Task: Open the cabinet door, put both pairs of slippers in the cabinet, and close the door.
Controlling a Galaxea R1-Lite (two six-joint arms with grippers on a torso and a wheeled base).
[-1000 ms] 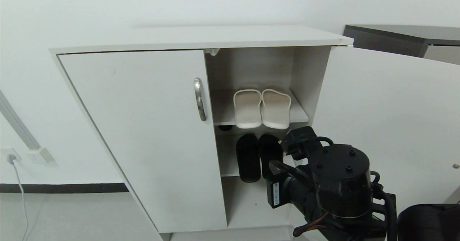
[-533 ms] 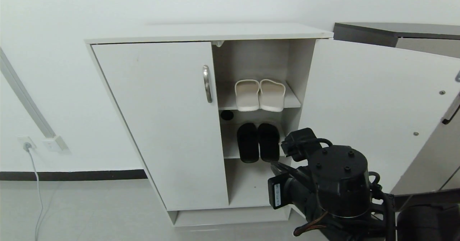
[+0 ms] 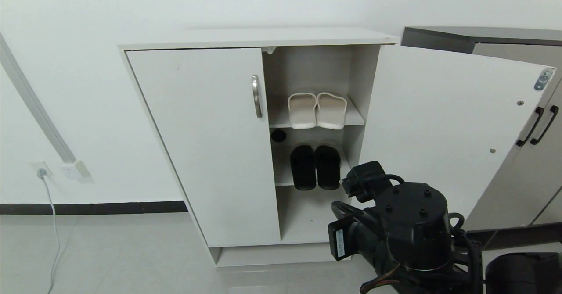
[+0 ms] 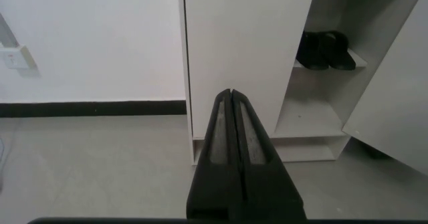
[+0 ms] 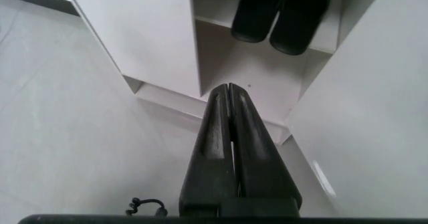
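Observation:
The white cabinet (image 3: pixel 197 145) stands against the wall, its left door closed and its right door (image 3: pixel 439 123) swung wide open. A beige pair of slippers (image 3: pixel 317 110) lies on the upper shelf. A black pair of slippers (image 3: pixel 315 166) lies on the shelf below, toes inward. My right gripper (image 5: pixel 231 93) is shut on nothing, low in front of the open compartment, below the black slippers (image 5: pixel 281 10). My left gripper (image 4: pixel 231 97) is shut and empty, farther back, facing the closed left door above the floor, with the black slippers (image 4: pixel 326 50) off to one side.
A grey cabinet (image 3: pixel 518 184) with black handles (image 3: pixel 538 125) stands just behind the open door. A wall socket (image 3: pixel 41 171) with a hanging cable sits low on the wall at the left. Bare floor lies before the cabinet. The left door carries a metal handle (image 3: pixel 256 96).
The whole head picture has shifted: the cabinet now looks smaller and farther off, so the camera has backed away. Both pairs of slippers lie where they were.

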